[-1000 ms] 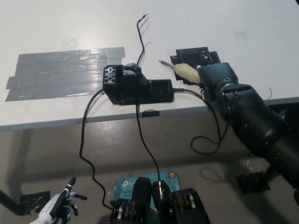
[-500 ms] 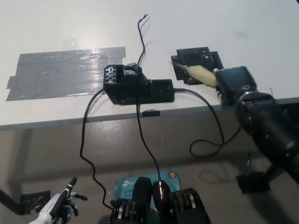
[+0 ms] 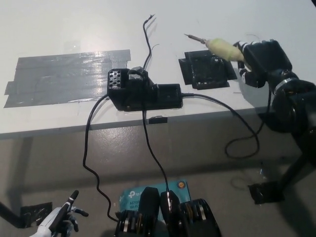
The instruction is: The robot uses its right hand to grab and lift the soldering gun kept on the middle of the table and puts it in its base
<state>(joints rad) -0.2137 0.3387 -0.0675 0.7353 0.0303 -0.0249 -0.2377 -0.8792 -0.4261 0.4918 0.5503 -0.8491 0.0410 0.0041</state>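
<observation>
My black right hand [image 3: 260, 60] is shut on the soldering gun [image 3: 218, 47], whose pale yellow grip and thin metal tip point up and left. It hangs lifted above the white table [image 3: 74, 34], over the far right of a black flat pad [image 3: 205, 70]. The black base unit [image 3: 143, 91] with its perforated holder sits at the table's middle, left of the gun and apart from it. A black cable [image 3: 237, 118] runs from the base toward my right hand. My white left hand [image 3: 59, 219] rests low at the lower left, fingers apart.
A patch of grey tape [image 3: 66, 76] covers the table's left part. Black cables [image 3: 91, 153] hang over the front edge toward the floor. A thin loose wire [image 3: 147, 37] lies behind the base. A teal box [image 3: 148, 190] lies on the floor.
My right hand has lifted the soldering gun off the black pad and moved up and to the right; its tip now points up-left. The left hand stays put.
</observation>
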